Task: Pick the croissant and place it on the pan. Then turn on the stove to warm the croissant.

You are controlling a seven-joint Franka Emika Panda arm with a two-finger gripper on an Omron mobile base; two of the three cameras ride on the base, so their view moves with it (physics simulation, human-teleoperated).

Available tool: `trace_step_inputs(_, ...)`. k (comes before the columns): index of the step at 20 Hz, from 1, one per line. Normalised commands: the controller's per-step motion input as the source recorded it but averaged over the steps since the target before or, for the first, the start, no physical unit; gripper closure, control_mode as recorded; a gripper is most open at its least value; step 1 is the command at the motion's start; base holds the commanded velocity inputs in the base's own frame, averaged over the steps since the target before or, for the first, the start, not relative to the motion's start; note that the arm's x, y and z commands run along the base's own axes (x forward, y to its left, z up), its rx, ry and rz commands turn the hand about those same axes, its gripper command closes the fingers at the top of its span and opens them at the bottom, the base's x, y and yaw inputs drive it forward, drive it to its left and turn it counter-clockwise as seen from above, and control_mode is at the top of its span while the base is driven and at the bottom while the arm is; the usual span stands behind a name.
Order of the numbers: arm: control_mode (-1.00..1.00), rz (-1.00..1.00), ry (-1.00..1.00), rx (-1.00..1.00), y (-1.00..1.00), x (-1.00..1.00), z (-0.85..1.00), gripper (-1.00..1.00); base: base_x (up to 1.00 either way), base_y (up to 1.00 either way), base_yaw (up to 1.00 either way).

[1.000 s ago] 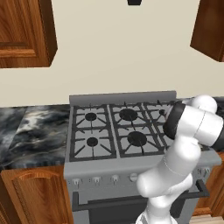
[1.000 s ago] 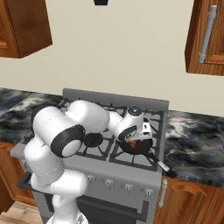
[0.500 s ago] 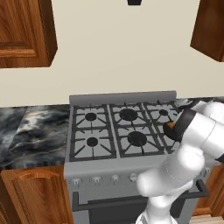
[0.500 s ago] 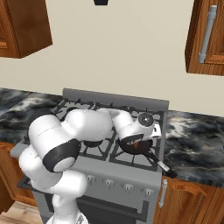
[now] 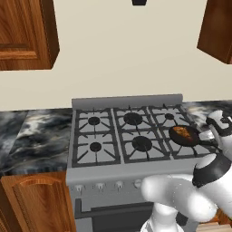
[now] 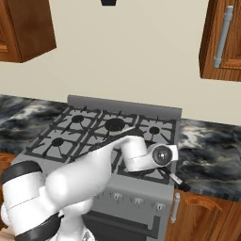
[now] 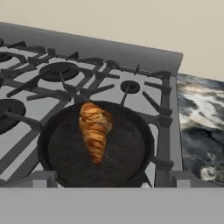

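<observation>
The croissant [image 7: 95,131] lies in the pan [image 7: 127,157]. The pincer is wide and empty. Next, reach for the stove [image 5: 97,131] knob that serves that front burner.

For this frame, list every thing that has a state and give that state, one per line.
croissant: lying in the pan, free of any grip.
pan: on the front right burner, handle toward the front right.
stove: no flame seen at any burner.
upper cabinets: doors closed.
</observation>
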Motion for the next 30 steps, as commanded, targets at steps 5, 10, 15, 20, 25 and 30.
trace_step_inputs(5,-1.00,0.00,-0.17,0.00,0.00,-0.65,0.43,-1.00,0.00,0.00,0.00)
trace_step_inputs(10,-1.00,0.00,-0.14,0.00,0.00,-0.61,0.32,-1.00,0.00,0.00,0.00)
trace_step_inputs(15,-1.00,0.00,-0.13,0.00,0.00,-0.55,0.09,-1.00,0.00,0.00,0.00)
trace_step_inputs(20,-1.00,0.00,-0.10,0.00,0.00,-0.50,0.00,-1.00,0.00,0.00,0.00)
trace_step_inputs(25,-1.00,0.00,0.00,0.00,0.00,-0.36,0.00,-1.00,0.00,0.00,0.00)
trace_step_inputs(30,-1.00,0.00,-0.01,0.00,0.00,-0.28,0.00,-1.00,0.00,0.00,0.00)
